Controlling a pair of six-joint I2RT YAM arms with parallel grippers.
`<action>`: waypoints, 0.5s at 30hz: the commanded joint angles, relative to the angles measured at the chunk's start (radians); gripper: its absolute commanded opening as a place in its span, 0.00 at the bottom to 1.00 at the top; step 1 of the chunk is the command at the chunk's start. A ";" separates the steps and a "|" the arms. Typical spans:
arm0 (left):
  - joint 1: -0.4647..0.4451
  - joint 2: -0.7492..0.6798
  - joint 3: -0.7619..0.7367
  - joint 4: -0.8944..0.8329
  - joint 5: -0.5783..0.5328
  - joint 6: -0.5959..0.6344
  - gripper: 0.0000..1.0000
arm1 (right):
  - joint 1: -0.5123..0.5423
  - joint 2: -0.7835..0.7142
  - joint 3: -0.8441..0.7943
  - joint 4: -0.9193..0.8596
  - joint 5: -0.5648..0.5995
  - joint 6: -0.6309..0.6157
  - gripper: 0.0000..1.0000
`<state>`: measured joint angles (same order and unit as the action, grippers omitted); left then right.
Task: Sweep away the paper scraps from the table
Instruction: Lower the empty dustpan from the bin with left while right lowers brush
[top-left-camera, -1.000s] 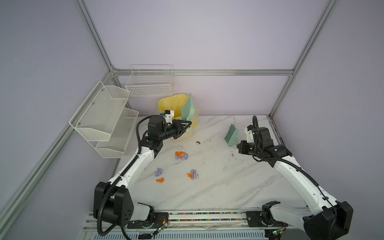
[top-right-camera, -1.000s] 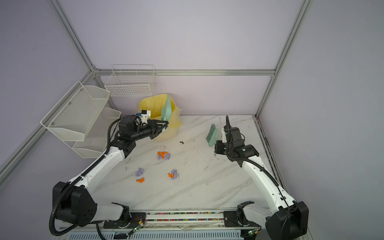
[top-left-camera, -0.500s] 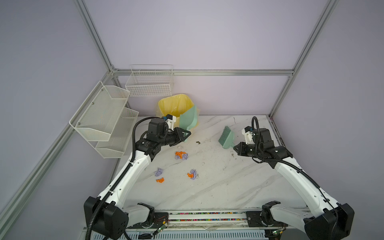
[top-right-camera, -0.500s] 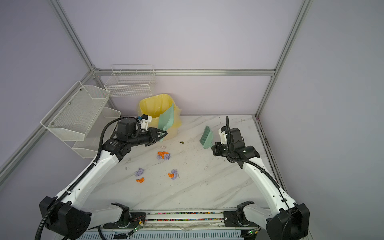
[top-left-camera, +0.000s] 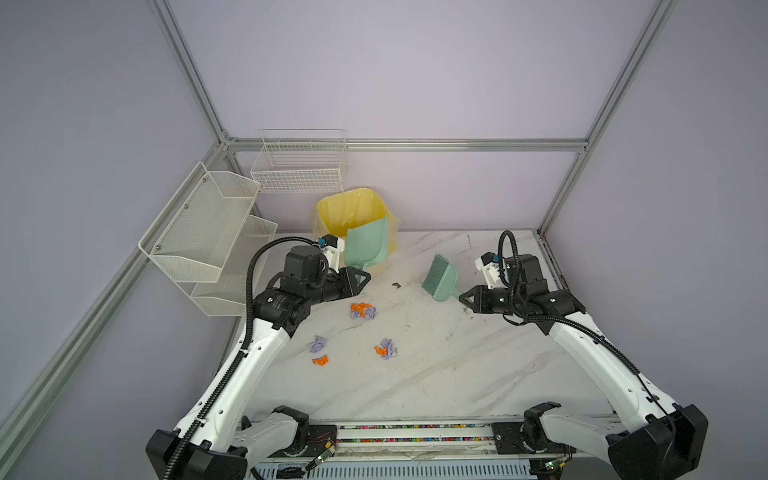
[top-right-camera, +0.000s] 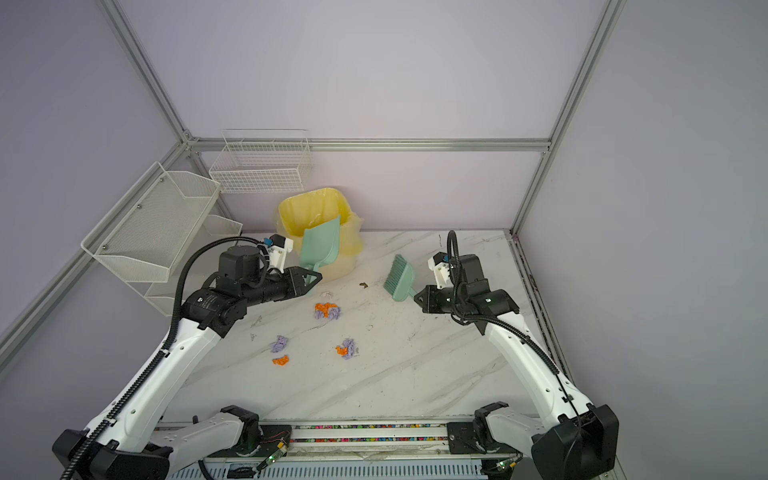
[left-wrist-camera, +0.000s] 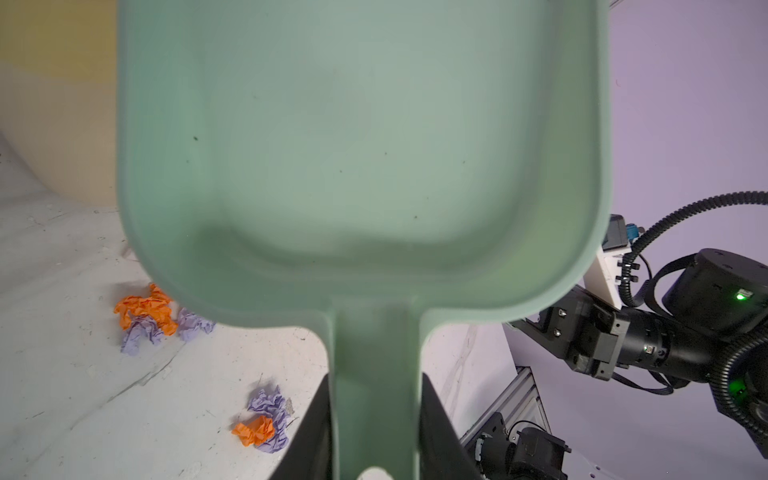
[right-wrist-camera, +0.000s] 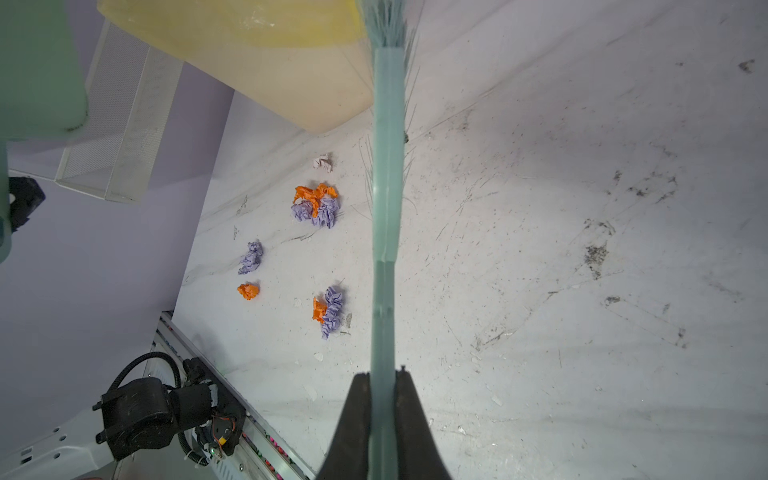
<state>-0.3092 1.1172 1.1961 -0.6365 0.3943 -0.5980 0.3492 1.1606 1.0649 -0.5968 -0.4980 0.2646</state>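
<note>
Marble table (top-left-camera: 457, 374), left tool (top-left-camera: 362, 277) gripping dustpan (top-left-camera: 368, 245), right tool (top-left-camera: 464, 297) gripping brush (top-left-camera: 440, 278), paper scraps (right-wrist-camera: 318, 205) clearest in right wrist view

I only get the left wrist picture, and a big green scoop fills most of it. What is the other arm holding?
Observer: A green hand brush, its handle pinched in the right gripper.
Visitor: I count two little paper piles. Any more?
Observer: Yes. In both top views a lone purple wad and a lone orange wad lie on the table, on the left arm's side.
Visitor: And that yellow blur behind the scoop?
Observer: A bin with a yellow liner, standing at the table's back edge.
</note>
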 joint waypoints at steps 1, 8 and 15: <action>-0.003 -0.033 -0.029 -0.040 -0.066 0.056 0.14 | 0.028 0.008 0.006 0.003 -0.038 -0.025 0.00; -0.009 -0.056 -0.072 -0.104 -0.094 0.068 0.14 | 0.120 0.020 0.025 0.009 0.002 0.022 0.00; -0.014 -0.076 -0.158 -0.127 -0.182 0.052 0.14 | 0.189 0.025 0.077 -0.056 0.053 0.038 0.00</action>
<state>-0.3168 1.0710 1.0840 -0.7586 0.2718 -0.5564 0.5270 1.1950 1.1030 -0.6250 -0.4721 0.2913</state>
